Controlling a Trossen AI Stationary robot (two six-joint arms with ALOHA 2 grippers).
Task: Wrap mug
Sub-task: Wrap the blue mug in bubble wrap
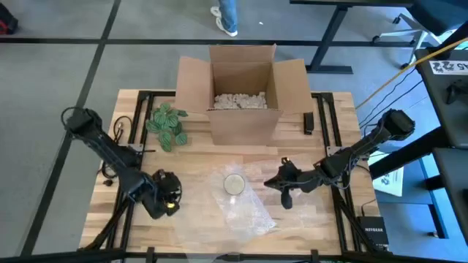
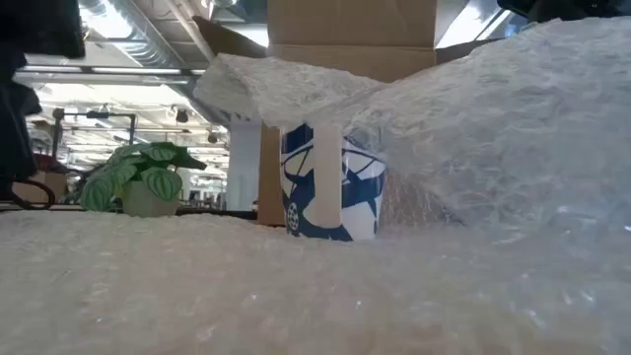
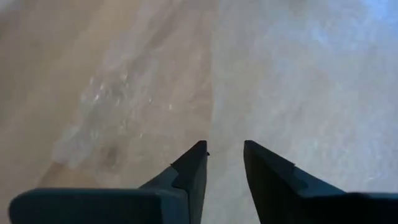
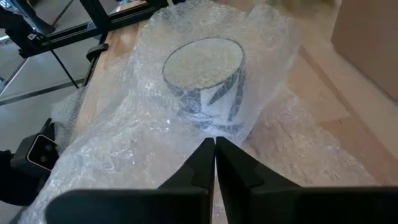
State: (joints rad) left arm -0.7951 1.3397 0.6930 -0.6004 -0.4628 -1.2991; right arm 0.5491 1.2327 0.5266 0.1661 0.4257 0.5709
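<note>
A white mug with blue stars (image 2: 332,182) stands upright on a sheet of bubble wrap (image 1: 245,208) in the middle of the table. One flap of the wrap (image 4: 205,59) lies over the mug's mouth and side. My right gripper (image 4: 216,142) is shut just to the mug's right, low and pointing at its foot; in the high view it is (image 1: 274,183). My left gripper (image 3: 225,146) is open with nothing between its fingers, low over the table to the left of the wrap (image 3: 298,74); in the high view it is (image 1: 172,201). My right gripper's shut fingertips (image 4: 208,149) stand a little way to the right of the foot of the mug (image 4: 214,127), slanting down from the table's right. I cannot tell whether they touch the wrap or have any of it between them.
An open cardboard box (image 1: 245,91) with white filling stands at the back centre. A small green plant (image 1: 168,124) is left of it, and a dark remote-like thing (image 1: 308,123) lies right of it. Bare wood (image 1: 322,215) shows near the front right.
</note>
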